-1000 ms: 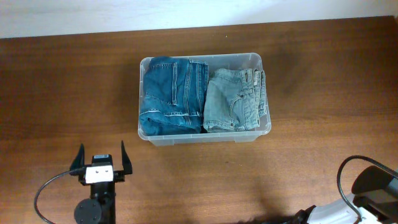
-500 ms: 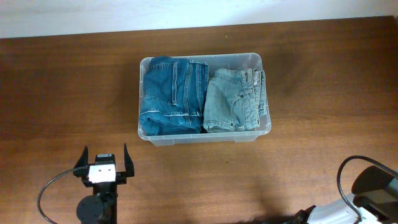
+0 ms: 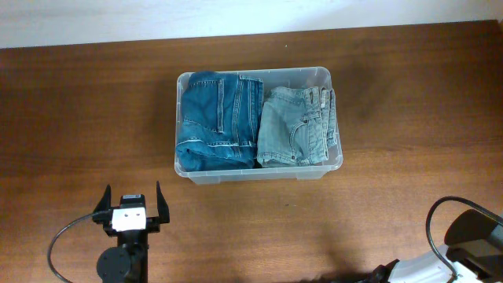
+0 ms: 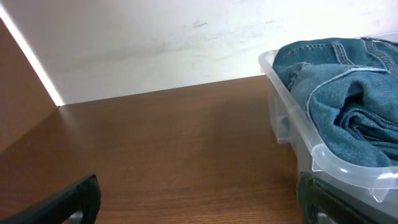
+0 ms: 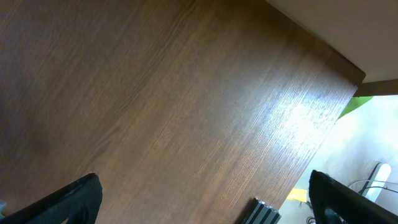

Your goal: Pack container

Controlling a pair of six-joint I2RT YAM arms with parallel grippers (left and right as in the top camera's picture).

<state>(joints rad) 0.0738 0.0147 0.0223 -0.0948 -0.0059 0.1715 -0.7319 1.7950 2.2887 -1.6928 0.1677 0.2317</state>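
Observation:
The clear plastic container (image 3: 258, 174) stands at the middle of the table. It holds dark blue folded jeans (image 3: 216, 122) on the left and light blue folded jeans (image 3: 297, 126) on the right. In the left wrist view its rim (image 4: 323, 155) and the dark jeans (image 4: 348, 99) show at the right. My left gripper (image 3: 130, 202) is open and empty, near the table's front edge, below and left of the container. My right gripper (image 5: 202, 202) is open and empty over bare wood; only its arm base (image 3: 468, 236) shows overhead at the bottom right.
The wooden table (image 3: 94, 110) meets a white wall (image 4: 155, 43) at the back. In the right wrist view the table's edge (image 5: 323, 53) and a black aluminium rail (image 5: 261, 211) show, with floor clutter beyond.
My left gripper came down slightly one second ago, then stayed still. Container and jeans have not moved.

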